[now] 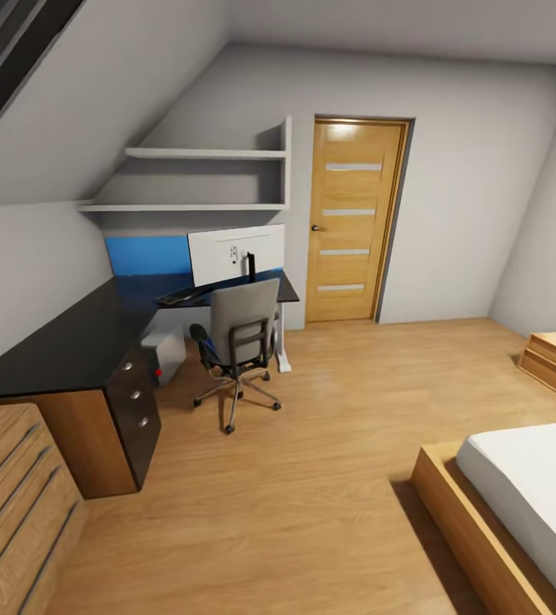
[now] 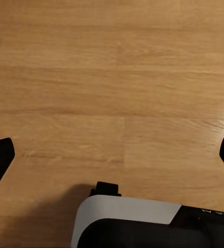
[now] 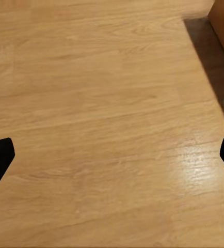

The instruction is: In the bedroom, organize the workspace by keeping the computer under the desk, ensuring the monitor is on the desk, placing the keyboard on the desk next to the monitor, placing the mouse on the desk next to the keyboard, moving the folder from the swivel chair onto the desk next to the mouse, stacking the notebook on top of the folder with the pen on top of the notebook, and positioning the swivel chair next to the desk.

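Across the room stands the black L-shaped desk [image 1: 64,342]. The monitor [image 1: 235,254] is on it with its white back towards me. A flat dark keyboard [image 1: 179,297] lies in front of the monitor. The grey swivel chair [image 1: 242,329] is pulled up to the desk, back towards me, and a blue sliver of the folder [image 1: 208,345] shows on its seat. The light grey computer [image 1: 165,352] sits under the desk. The mouse, notebook and pen are too small to make out. My left gripper [image 2: 112,155] and right gripper [image 3: 112,155] hang open over bare wooden floor.
A wooden chest of drawers [image 1: 13,512] stands at my near left and a bed [image 1: 525,504] at my near right. A wooden door [image 1: 354,222] is beside the desk, with wall shelves [image 1: 201,179] above it. Open floor lies between me and the chair.
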